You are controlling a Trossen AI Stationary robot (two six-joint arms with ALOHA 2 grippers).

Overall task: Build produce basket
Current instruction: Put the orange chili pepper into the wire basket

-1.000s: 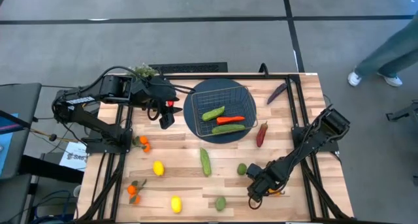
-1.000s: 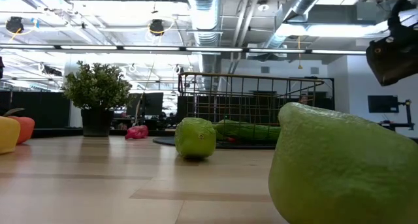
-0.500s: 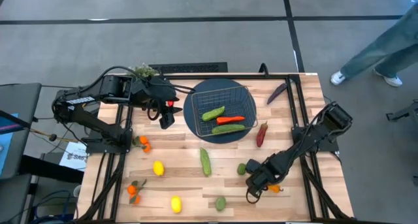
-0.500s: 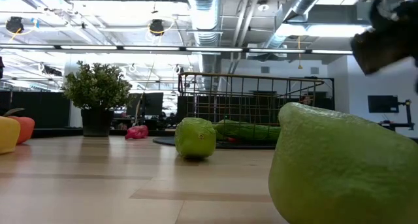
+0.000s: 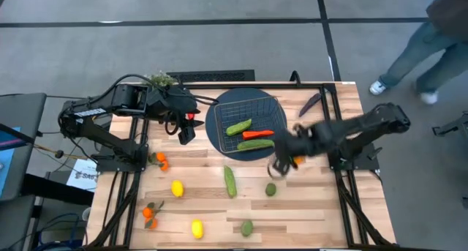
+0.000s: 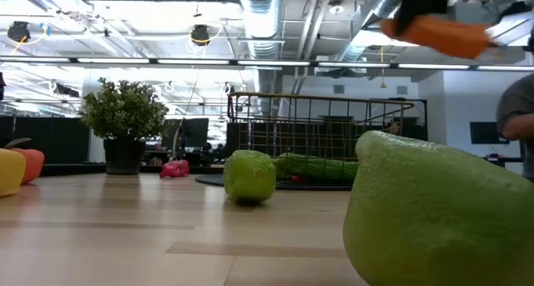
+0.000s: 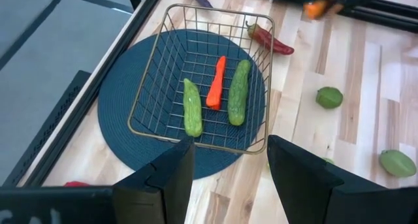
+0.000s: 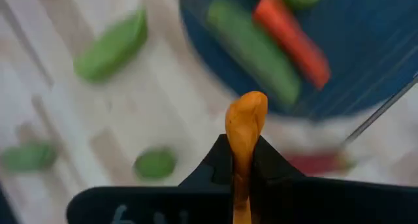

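The wire basket sits on a round dark blue mat and holds two green cucumbers and an orange-red carrot. Just off the basket's near right corner, my right gripper is shut on another orange carrot, high above the table in the low view. My left gripper hovers open at the mat's left edge, nothing between its fingers. A cucumber, limes, lemons and small oranges lie loose on the table. My right gripper pinches the carrot between its two fingers. The carrot runs along the fingers, and its rounded end sticks out past the fingertips. It is lifted clear of the table, lying roughly level in the low view.
A purple eggplant lies at the far right, a red pepper beside the mat. A leafy plant stands at the far left corner. A lime fills the low view's near right. A person walks beyond the table's right.
My right gripper has risen from the table's near right part with the carrot and swung toward the far edge, up to the basket's near right corner. The carrot, which lay on the table beside the gripper, is now lifted clear. The person has walked on.
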